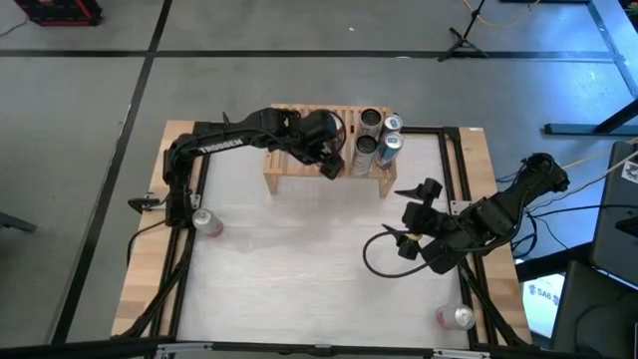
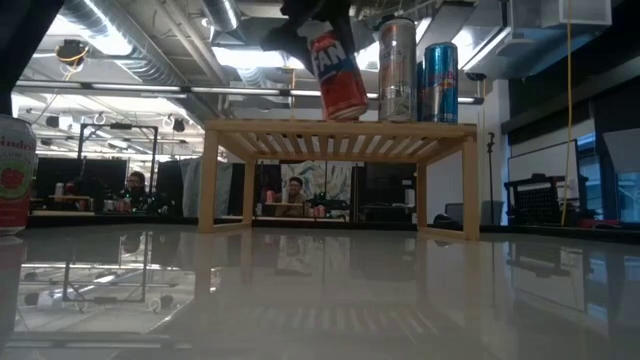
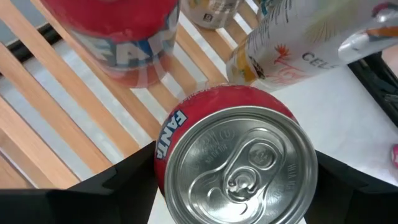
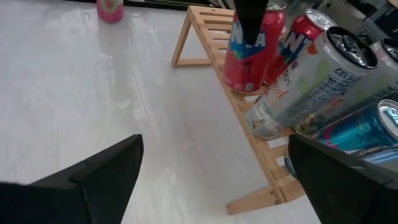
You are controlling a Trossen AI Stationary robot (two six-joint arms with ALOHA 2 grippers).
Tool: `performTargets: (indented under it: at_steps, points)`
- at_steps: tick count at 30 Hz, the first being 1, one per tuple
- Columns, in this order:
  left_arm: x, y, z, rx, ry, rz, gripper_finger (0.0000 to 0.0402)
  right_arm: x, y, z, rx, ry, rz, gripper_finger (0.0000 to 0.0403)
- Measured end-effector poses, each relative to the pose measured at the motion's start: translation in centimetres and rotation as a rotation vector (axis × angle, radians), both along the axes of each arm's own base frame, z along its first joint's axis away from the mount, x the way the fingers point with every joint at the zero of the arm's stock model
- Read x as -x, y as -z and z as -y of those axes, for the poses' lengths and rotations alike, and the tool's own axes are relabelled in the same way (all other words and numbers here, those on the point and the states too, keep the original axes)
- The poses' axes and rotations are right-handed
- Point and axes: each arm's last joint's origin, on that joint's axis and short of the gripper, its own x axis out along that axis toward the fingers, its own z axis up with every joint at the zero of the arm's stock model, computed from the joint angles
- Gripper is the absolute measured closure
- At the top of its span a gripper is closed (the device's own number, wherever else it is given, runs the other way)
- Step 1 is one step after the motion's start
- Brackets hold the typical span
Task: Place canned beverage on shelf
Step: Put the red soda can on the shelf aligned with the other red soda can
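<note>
On the shelf [image 2: 340, 130], my left gripper [image 1: 329, 160] clasps a tilted red can [image 2: 335, 72] beside silver [image 2: 397, 70] and blue cans [image 2: 440, 82]; right gripper [image 1: 407, 214] open.

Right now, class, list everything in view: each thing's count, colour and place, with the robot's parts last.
shelf: one, light wood, far side of the table
held Fanta can: one, red, tilted over the shelf
standing Fanta can: one, red, on the shelf
pale cans: apparently two, shelf's right part
blue cans: apparently two, shelf's right end
loose cans: two, pink, table's left edge and near right corner
table: one, white
left gripper: gripping the held Fanta can
right gripper: open, table's right side
</note>
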Motion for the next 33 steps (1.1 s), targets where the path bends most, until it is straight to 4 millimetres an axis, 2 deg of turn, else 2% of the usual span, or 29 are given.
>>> performTargets:
  at_steps: [8, 33]
  points:
    - [0.6, 0.1, -0.1, -0.041, -0.024, -0.063, 0.0106, 0.0, 0.0, 0.0, 0.009, 0.007, 0.007, 0.0013]
    - [0.3, 0.3, -1.0, -0.07, -0.029, -0.045, 0.0106, 0.0, 0.0, 0.0, -0.019, 0.029, 0.023, 0.0013]
